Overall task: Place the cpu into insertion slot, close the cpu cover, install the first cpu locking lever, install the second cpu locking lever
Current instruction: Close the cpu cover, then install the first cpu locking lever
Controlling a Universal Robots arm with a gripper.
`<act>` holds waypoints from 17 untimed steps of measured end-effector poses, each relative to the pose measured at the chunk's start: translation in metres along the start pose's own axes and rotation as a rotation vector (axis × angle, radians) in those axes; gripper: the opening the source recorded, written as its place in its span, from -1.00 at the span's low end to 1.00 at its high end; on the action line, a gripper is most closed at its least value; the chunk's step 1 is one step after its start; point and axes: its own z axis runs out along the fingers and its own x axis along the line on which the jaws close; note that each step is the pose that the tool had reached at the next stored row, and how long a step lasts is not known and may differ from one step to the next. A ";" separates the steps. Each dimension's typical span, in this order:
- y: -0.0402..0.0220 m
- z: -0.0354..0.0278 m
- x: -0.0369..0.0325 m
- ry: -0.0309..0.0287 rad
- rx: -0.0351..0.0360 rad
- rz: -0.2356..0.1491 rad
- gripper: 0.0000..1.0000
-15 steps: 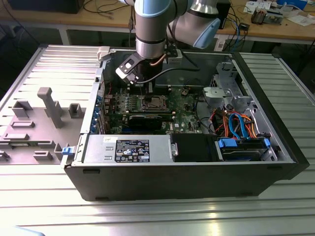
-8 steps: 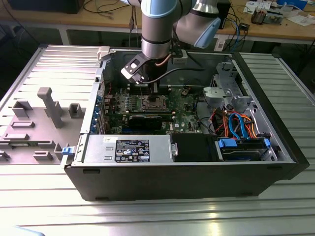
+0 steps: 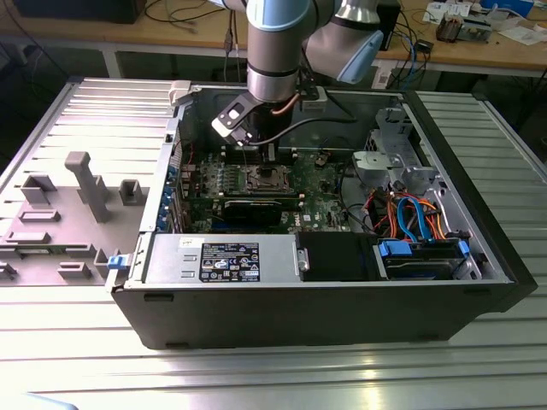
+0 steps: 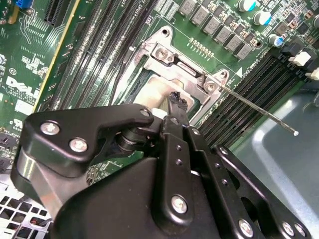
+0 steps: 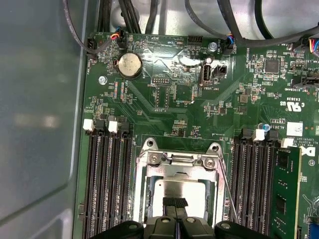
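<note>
1. Silver-grey cpu point(image 5: 182, 190) is lying flat in the insertion slot point(image 5: 141, 196), directly beneath the gripper point(image 5: 175, 203).
2. Gripper's fingertips are pressing together with nothing between them; whether they are touching the chip, cannot tell.
3. Cpu cover point(image 5: 179, 160) is looking lowered around the chip, by my reading.
4. Wire locking lever point(image 5: 228, 191) is running along the slot's edge just beside the fingertips, long axis roughly parallel to the memory slots point(image 5: 107, 184), free end seemingly standing unlatched.
</note>
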 end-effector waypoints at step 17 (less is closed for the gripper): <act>0.0110 0.0000 -0.0008 0.0000 0.0000 0.000 -0.79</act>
